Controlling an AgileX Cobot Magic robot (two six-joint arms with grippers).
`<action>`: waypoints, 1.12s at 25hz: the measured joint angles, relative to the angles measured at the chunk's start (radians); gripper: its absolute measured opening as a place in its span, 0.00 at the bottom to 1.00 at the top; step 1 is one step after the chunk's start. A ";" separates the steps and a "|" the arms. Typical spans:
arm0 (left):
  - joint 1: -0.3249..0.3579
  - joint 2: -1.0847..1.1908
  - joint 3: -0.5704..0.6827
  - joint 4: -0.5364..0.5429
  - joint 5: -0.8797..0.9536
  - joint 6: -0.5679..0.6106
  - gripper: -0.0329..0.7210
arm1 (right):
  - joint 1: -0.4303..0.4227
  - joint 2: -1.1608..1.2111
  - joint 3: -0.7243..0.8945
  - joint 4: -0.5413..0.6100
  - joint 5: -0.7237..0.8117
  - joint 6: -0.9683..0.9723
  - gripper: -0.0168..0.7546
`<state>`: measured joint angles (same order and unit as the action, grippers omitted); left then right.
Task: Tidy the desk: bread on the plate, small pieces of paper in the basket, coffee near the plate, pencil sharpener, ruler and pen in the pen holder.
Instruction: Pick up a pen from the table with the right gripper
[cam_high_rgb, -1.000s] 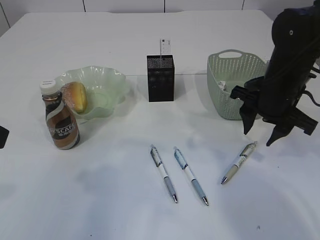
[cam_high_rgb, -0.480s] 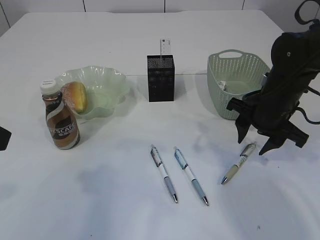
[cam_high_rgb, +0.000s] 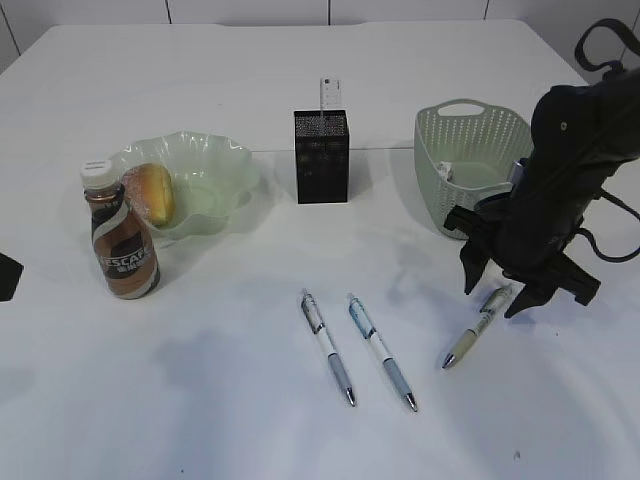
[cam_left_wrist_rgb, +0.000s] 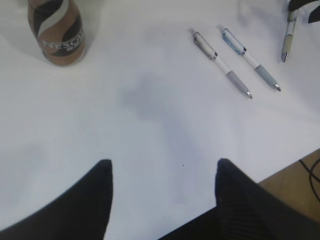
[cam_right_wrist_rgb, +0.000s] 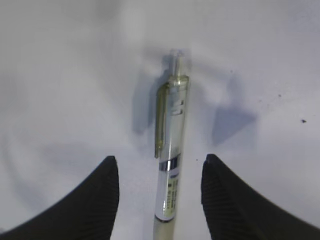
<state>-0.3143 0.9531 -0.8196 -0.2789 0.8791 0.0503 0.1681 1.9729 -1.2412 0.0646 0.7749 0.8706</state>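
Note:
Three pens lie on the white table: a grey-grip pen (cam_high_rgb: 328, 347), a blue pen (cam_high_rgb: 382, 352) and an olive pen (cam_high_rgb: 478, 326). My right gripper (cam_high_rgb: 493, 298) stands open low over the olive pen's clip end, with the olive pen (cam_right_wrist_rgb: 170, 165) lying between its fingers, untouched. My left gripper (cam_left_wrist_rgb: 163, 162) is open over bare table near the front edge. The bread (cam_high_rgb: 150, 192) rests on the green plate (cam_high_rgb: 205, 175), and the coffee bottle (cam_high_rgb: 122, 232) stands beside it. A ruler (cam_high_rgb: 327, 95) sticks out of the black pen holder (cam_high_rgb: 321, 157). White paper (cam_high_rgb: 445, 172) lies in the basket (cam_high_rgb: 470, 150). The pencil sharpener is out of view.
The basket stands just behind my right arm. In the left wrist view the coffee bottle (cam_left_wrist_rgb: 56, 30) is at far left, the pens (cam_left_wrist_rgb: 222, 63) at upper right, and the table's edge (cam_left_wrist_rgb: 295, 165) runs at lower right.
My right gripper has come down and to the left, from beside the basket to straddling the olive pen's upper end. Nothing else has moved.

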 joint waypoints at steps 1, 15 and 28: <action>0.000 0.000 0.000 -0.002 0.000 0.000 0.65 | 0.000 0.002 0.000 0.002 -0.002 -0.004 0.57; 0.000 0.000 0.000 -0.020 0.000 0.000 0.65 | 0.000 0.023 0.000 0.013 -0.022 -0.038 0.57; 0.000 0.000 0.000 -0.022 0.003 0.000 0.65 | -0.023 0.033 0.000 0.017 -0.032 -0.061 0.57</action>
<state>-0.3143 0.9531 -0.8196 -0.3007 0.8817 0.0503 0.1453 2.0059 -1.2412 0.0821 0.7428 0.8100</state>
